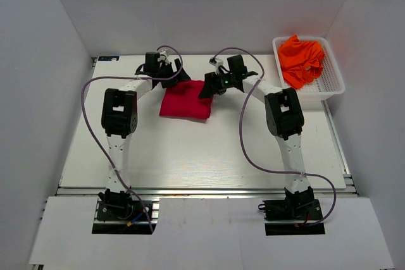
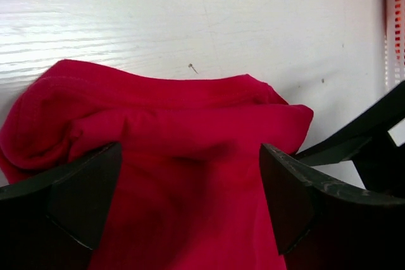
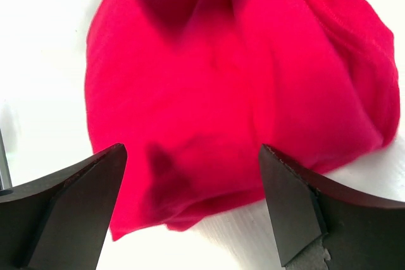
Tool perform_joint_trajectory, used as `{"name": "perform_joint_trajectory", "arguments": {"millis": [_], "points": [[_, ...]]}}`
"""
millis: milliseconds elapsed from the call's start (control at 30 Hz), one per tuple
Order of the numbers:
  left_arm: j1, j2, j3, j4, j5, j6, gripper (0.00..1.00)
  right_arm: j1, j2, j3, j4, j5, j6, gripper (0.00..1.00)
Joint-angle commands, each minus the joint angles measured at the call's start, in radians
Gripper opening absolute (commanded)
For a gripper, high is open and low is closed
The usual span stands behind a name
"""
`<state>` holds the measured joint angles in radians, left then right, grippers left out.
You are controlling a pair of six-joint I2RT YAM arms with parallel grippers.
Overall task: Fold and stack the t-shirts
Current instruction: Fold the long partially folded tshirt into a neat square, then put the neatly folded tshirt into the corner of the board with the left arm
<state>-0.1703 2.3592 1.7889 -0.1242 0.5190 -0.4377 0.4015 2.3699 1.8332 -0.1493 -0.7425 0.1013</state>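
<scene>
Top external view: toward the worktop's far edge, the left gripper [image 1: 172,79] is hanging with fingers apart over a folded crimson t-shirt [image 1: 185,102]. The right gripper [image 1: 207,88] is likewise spread. Orange t-shirts [image 1: 302,60] are lying in the far-right corner's basket [image 1: 326,83].

Overhead; wrist close-ups on crimson t-shirt [image 1: 185,100]

Fingers of the left tool [image 2: 190,184] spread wide, with the crimson t-shirt [image 2: 171,112] bunched between them. Its rounded edge lies ahead of the tool, white surface [image 2: 126,11] beyond.
</scene>
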Motion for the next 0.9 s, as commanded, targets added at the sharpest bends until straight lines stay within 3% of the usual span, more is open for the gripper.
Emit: {"name": "perform_joint_trajectory", "arguments": {"millis": [0, 133, 200, 367, 600, 867], "points": [[-0.008, -0.144, 0.007, -0.017, -0.101, 0.011, 1.00, 0.010, -0.092, 0.064, -0.026, -0.037, -0.054, 0.90], [-0.008, -0.268, -0.046, -0.041, -0.155, 0.037, 1.00, 0.019, -0.210, -0.036, 0.011, -0.018, -0.043, 0.90], [-0.008, -0.366, -0.144, -0.041, -0.198, 0.059, 1.00, 0.013, -0.308, -0.086, 0.043, 0.014, -0.020, 0.90], [-0.008, -0.482, -0.313, -0.087, -0.287, 0.085, 1.00, 0.013, -0.530, -0.430, 0.135, 0.072, 0.043, 0.90], [-0.017, -0.459, -0.388, -0.196, -0.366, 0.151, 0.96, 0.008, -0.809, -0.742, 0.151, 0.158, 0.026, 0.90], [-0.017, -0.331, -0.408, -0.137, -0.366, 0.160, 0.82, 0.005, -0.957, -0.839, 0.102, 0.236, 0.017, 0.90]]}}
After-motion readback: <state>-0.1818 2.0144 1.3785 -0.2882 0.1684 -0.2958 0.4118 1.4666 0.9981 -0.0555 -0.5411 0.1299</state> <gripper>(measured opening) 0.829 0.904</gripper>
